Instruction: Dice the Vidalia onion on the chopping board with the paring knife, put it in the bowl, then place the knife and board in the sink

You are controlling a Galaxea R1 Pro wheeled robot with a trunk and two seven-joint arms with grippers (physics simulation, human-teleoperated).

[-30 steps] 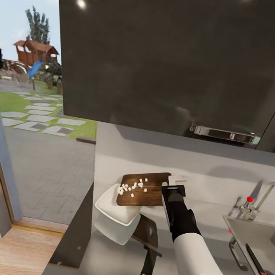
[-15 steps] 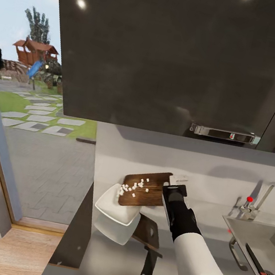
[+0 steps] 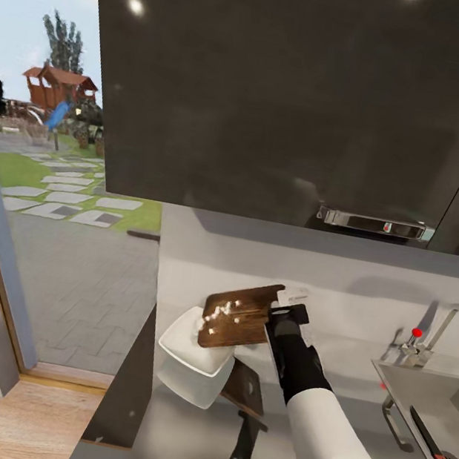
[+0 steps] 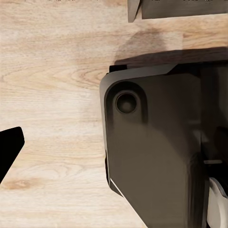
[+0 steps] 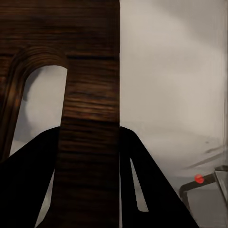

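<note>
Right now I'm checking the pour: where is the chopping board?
In the head view the chopping board, held by the right gripper, tilts above the bowl at the countertop's left end.

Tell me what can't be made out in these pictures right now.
- Bowl inside, head view: partly covered by the tilted chopping board, so any diced onion already in it is hidden.
- Paring knife in the sink, head view: cut off by the picture's edge.
- Right gripper, head view: fingertips hidden behind the board's end.
- Left gripper, left wrist view: one dark tip at the edge; open or shut unclear.
</note>
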